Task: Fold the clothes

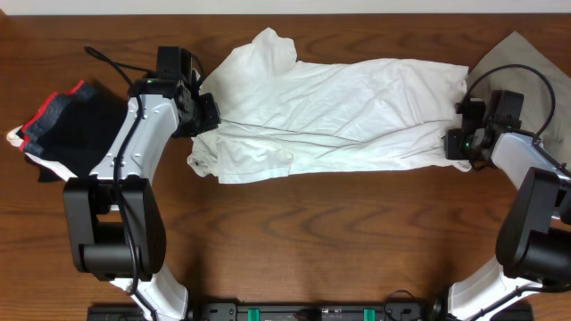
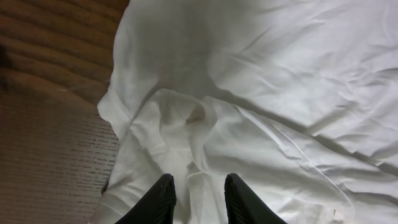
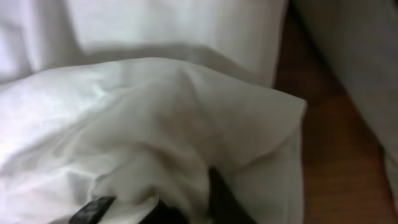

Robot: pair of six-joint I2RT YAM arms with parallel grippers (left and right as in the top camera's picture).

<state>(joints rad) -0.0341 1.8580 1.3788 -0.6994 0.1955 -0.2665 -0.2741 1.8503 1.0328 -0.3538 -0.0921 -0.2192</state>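
While it carries everything, counter (image 1: 294, 232): dark brown wood.
Large white cloth T-shirt (image 1: 339, 116): spread crumpled across counter's middle.
Left gripper (image 2: 200, 200): part open above a T-shirt fold at one end.
Right gripper (image 1: 458, 145): pinching the opposite end.

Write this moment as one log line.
shirt: spread on table | left gripper: part open above shirt edge | right gripper: shut on opposite edge

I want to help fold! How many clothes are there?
3: a white shirt in the middle, a black red-edged pile at the left, a grey garment far right. The pile may hide more.
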